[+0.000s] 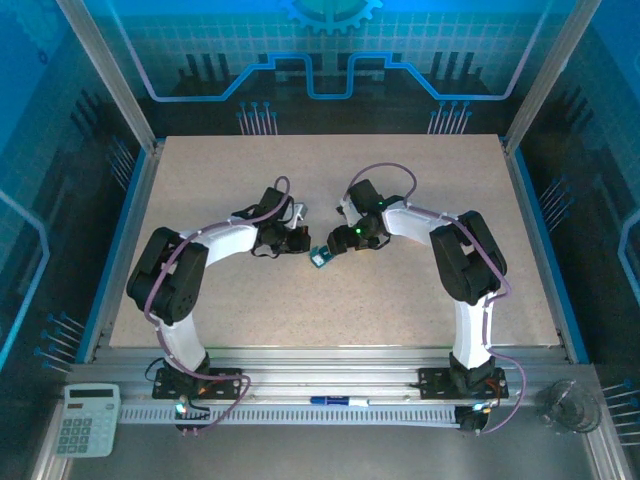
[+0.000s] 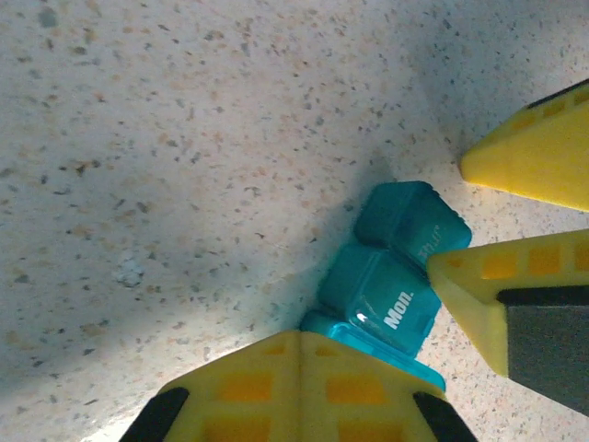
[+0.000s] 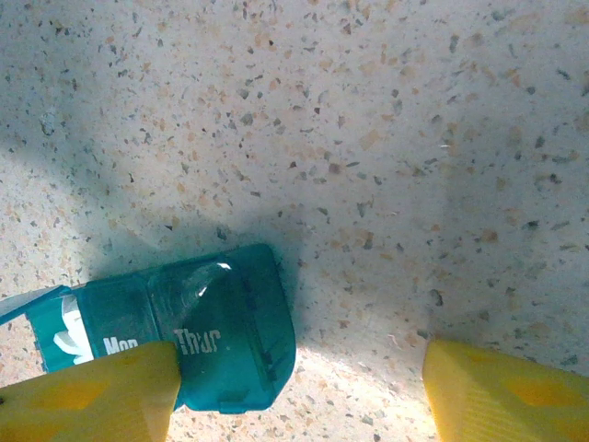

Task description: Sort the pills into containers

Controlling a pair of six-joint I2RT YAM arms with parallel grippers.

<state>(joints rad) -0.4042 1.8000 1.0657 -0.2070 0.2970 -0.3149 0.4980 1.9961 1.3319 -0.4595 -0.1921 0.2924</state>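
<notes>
**Fig. Two-arm handling of the pill box, seen from overhead and from both wrists.**

- The speckled table (image 1: 300,310) carries the work.
- The left arm (image 1: 215,245) and the right arm (image 1: 440,225) bend inward and converge on the teal pill box (image 2: 377,285) from its two sides. The box lies flat on the table, a little beyond the middle.
- The left gripper (image 2: 299,368) has its yellow fingers pressed together. Their joined tip is at one end of the pill box. Whether it pinches a lid edge there cannot be told.
- The right gripper (image 3: 302,359) has its fingers spread apart and clamps nothing. One fingertip (image 2: 479,276) touches the pill box at the Mon. lid (image 2: 396,308). The other stands off the box, over bare table.
- The neighbouring compartment is marked Thur. and appears closed.
- At the end of the pill box beyond the Mon. lid, one compartment stands open with white pills (image 3: 69,333) inside.

**Step in hand (judged):** working the compartment lids. The right gripper seems to brace the box while the left addresses a lid.

**Next move (judged):** it calls for a light, precise nudge at the lid's lip. Each finger is wider than a compartment, so the pill box may skid or tip unless the brace holds.
</notes>
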